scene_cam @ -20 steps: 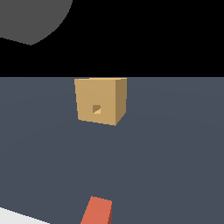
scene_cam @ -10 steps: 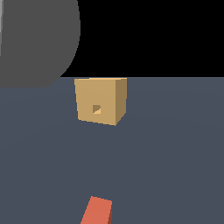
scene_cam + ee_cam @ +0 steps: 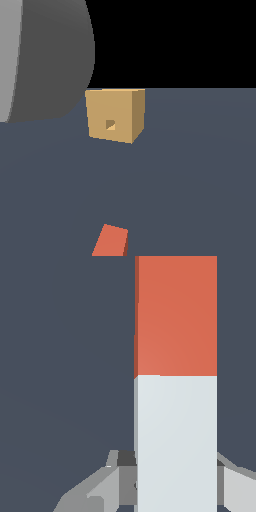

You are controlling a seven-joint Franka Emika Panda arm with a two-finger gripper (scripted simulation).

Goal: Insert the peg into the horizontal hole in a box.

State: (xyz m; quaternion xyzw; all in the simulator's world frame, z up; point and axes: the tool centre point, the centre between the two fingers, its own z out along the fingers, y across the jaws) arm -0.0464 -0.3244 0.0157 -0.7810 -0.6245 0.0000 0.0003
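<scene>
The peg (image 3: 176, 356) fills the wrist view, its orange-red half pointing away from me and its pale half between my fingers. My gripper (image 3: 176, 458) is shut on the peg's pale half, with a grey finger (image 3: 120, 476) flush against each side. In the exterior view only the peg's orange end (image 3: 111, 241) shows, at the bottom edge. The tan box (image 3: 100, 110) stands on the floor farther back, apart from the peg. Its horizontal hole (image 3: 110, 124) is a small square opening in the face turned toward the peg.
A large grey part of the arm (image 3: 45, 60) fills the exterior view's upper left, just beside the box's top corner. The dark blue-grey floor (image 3: 200, 190) stretches around the box and the peg.
The grey arm mass has grown and swung in from the exterior view's upper left toward the box. The peg's orange end and the box have stayed put.
</scene>
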